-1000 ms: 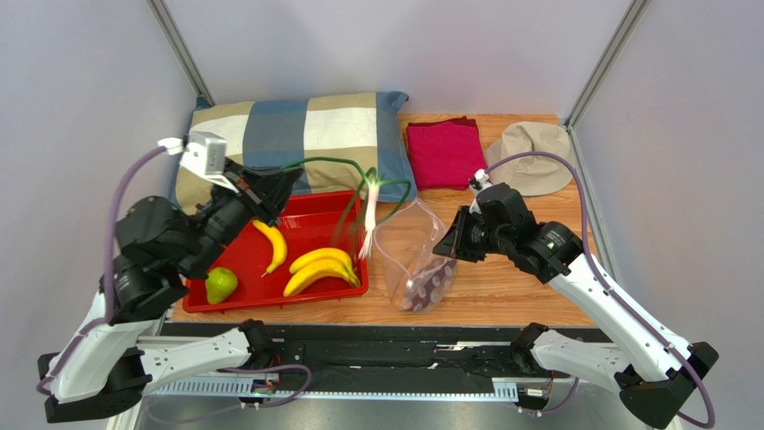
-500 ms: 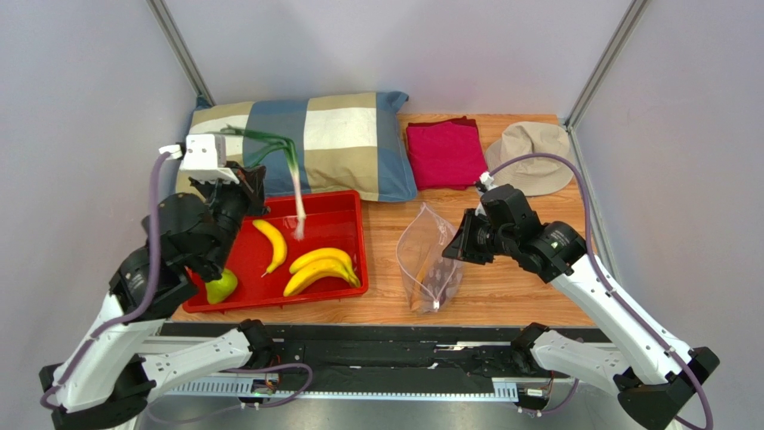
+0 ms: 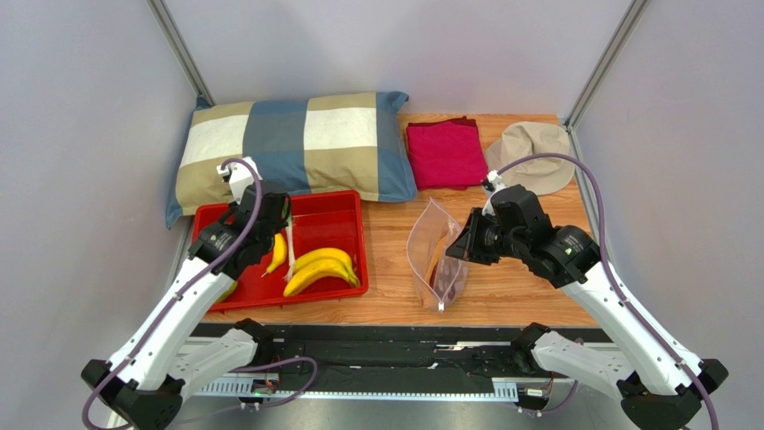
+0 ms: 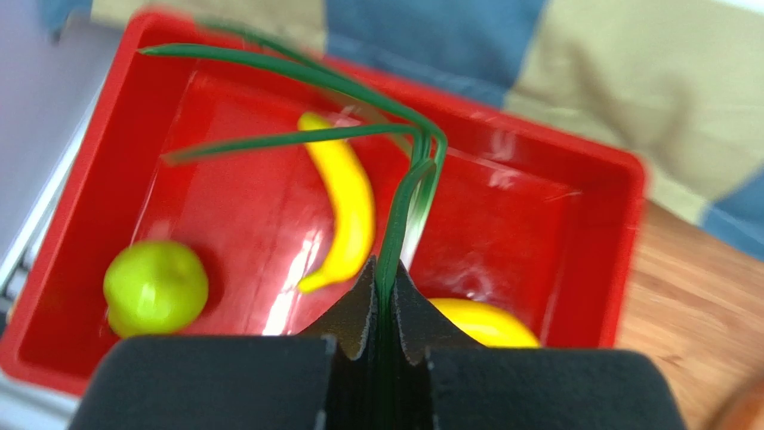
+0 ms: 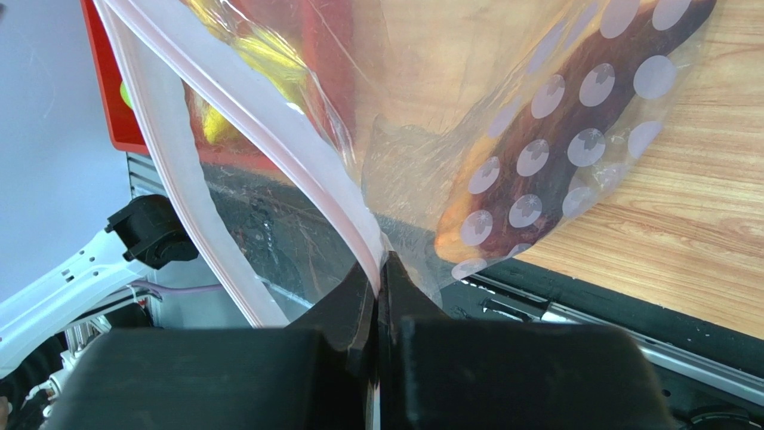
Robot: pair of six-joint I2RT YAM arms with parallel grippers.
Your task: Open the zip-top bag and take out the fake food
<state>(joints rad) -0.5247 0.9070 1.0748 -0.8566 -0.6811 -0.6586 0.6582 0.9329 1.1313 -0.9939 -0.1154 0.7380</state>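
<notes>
While the left gripper (image 4: 384,279) clamps the onion (image 4: 400,210) and right gripper (image 5: 380,271) pinches the bag (image 5: 408,107), lower onto the tray (image 4: 224,215), then release.

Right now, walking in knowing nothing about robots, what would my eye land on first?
Probably the bright red tray on the left, holding yellow toy bananas and a green fruit, with the left gripper pinching a long toy scallion above it. On the right, the right gripper grips a clear dotted zip-top bag, an orange-brown piece inside.
</notes>
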